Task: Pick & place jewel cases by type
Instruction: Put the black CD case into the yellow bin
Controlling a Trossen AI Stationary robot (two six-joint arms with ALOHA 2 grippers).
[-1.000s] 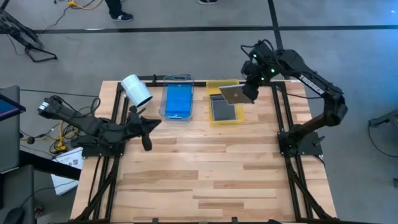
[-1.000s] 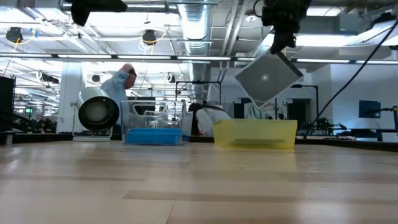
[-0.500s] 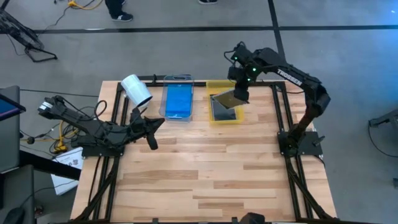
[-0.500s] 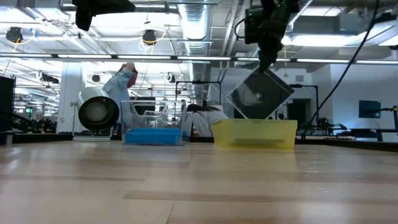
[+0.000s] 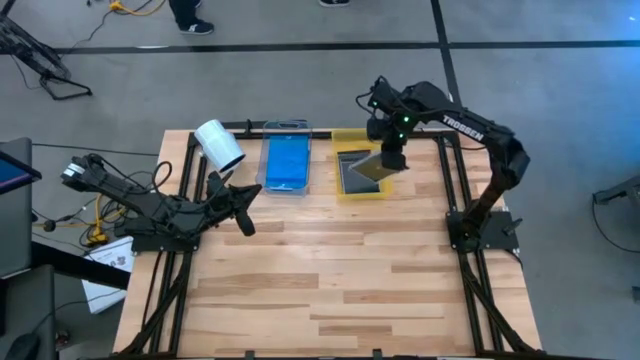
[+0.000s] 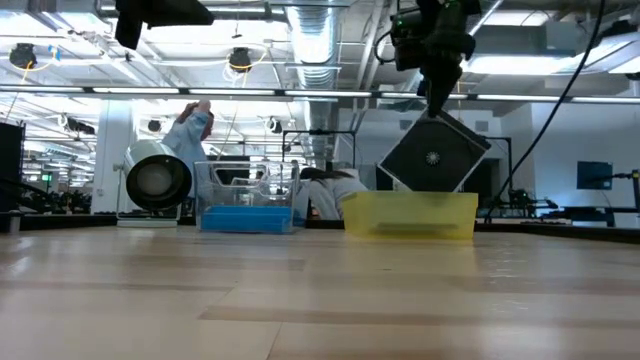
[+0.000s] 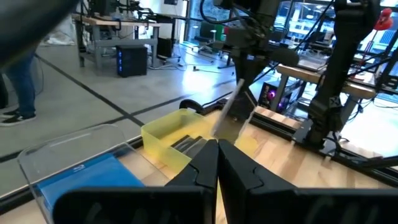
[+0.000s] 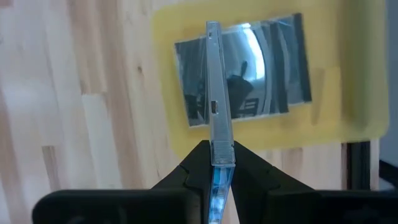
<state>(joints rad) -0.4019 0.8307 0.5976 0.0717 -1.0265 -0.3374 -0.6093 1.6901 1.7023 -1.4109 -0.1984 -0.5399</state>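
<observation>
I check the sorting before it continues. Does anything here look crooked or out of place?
Only the white cylindrical roll: it lies on its side at the table's far left corner. The dark grey jewel case hangs tilted in the right gripper above the yellow tray, mid-placement.

A light wooden bench [image 5: 330, 270] of butcher-block planks is carrying three things along its far edge: a white cylindrical roll [image 5: 219, 145] lying on its side at the left corner, a clear tray [image 5: 286, 163] holding blue cases beside it, and a yellow tray [image 5: 345, 186] just right of that
</observation>
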